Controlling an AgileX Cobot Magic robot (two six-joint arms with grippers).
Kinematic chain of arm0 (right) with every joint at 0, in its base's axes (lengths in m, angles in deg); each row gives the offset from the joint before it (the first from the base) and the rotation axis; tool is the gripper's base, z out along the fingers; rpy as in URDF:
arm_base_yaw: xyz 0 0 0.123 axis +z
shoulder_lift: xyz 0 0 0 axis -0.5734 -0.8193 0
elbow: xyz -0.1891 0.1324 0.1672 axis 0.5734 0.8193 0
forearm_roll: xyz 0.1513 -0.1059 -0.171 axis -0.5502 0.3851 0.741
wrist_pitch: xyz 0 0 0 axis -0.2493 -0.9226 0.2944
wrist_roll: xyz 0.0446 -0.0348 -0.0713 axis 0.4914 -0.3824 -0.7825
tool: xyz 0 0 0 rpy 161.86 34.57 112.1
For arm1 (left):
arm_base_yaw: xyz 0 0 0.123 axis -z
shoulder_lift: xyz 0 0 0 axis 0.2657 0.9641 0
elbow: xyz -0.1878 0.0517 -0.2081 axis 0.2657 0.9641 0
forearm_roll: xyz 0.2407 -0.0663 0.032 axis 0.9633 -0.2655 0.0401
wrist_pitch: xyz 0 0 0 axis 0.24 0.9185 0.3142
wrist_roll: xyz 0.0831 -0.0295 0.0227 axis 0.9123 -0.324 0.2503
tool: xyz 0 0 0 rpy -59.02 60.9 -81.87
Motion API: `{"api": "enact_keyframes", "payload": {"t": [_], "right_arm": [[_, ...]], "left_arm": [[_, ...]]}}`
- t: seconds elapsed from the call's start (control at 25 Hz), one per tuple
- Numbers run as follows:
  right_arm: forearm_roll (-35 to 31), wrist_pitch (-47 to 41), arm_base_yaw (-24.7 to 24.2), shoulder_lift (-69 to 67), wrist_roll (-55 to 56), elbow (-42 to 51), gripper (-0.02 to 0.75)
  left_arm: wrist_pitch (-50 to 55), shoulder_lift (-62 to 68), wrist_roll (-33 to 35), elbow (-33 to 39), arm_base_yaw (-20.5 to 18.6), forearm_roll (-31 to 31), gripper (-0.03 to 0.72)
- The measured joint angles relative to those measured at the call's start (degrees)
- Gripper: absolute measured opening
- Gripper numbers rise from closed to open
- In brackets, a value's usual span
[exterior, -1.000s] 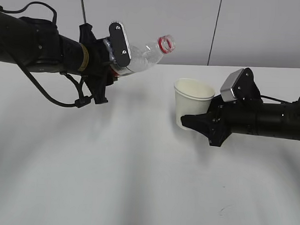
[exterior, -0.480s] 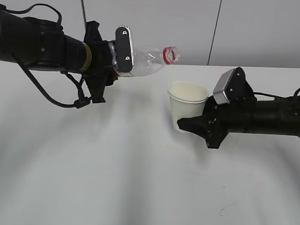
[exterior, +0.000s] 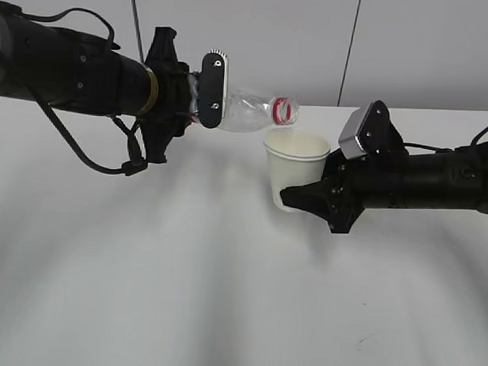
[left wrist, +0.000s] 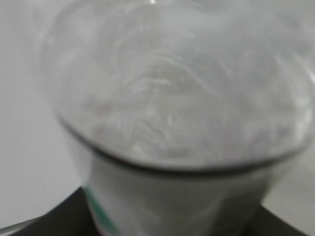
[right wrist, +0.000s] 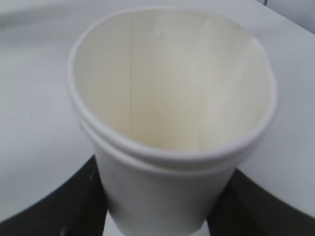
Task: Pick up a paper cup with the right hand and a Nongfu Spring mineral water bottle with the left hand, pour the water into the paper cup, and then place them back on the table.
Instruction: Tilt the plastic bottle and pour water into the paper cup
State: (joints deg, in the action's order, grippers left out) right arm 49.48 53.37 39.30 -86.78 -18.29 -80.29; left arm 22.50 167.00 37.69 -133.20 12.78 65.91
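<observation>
My left gripper (exterior: 207, 92) is shut on the clear water bottle (exterior: 251, 113) and holds it tipped nearly level above the table, its red-ringed open mouth (exterior: 284, 109) just over the left rim of the paper cup (exterior: 293, 165). My right gripper (exterior: 304, 198) is shut on the cup's lower body and holds it upright and slightly off the table. In the left wrist view the bottle (left wrist: 177, 123) fills the frame, blurred. In the right wrist view the cup (right wrist: 170, 123) sits between the black fingers (right wrist: 59, 206); its inside looks dry. No stream of water shows.
The white table (exterior: 182, 294) stretches under both arms, with a small dark scuff mark (exterior: 364, 340) near the front right. A pale wall with two dark vertical lines stands behind.
The left arm tipped the bottle from mouth tilted upward to nearly level, bringing its mouth over the cup. The right arm shifted the cup left toward the bottle.
</observation>
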Motion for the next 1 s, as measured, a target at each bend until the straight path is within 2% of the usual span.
{"api": "enact_keyframes", "payload": {"t": [0.68, 1.0], "right_arm": [[6.8, -2.3, 0.0, 0.0, 3.9, -0.3, 0.384], [8.9, -2.5, 0.0, 0.0, 5.7, -0.3, 0.384]], "left_arm": [[2.0, 0.0, 0.1, 0.0, 0.1, 10.2, 0.332], [2.0, 0.0, 0.2, 0.0, 0.1, 12.8, 0.331]]}}
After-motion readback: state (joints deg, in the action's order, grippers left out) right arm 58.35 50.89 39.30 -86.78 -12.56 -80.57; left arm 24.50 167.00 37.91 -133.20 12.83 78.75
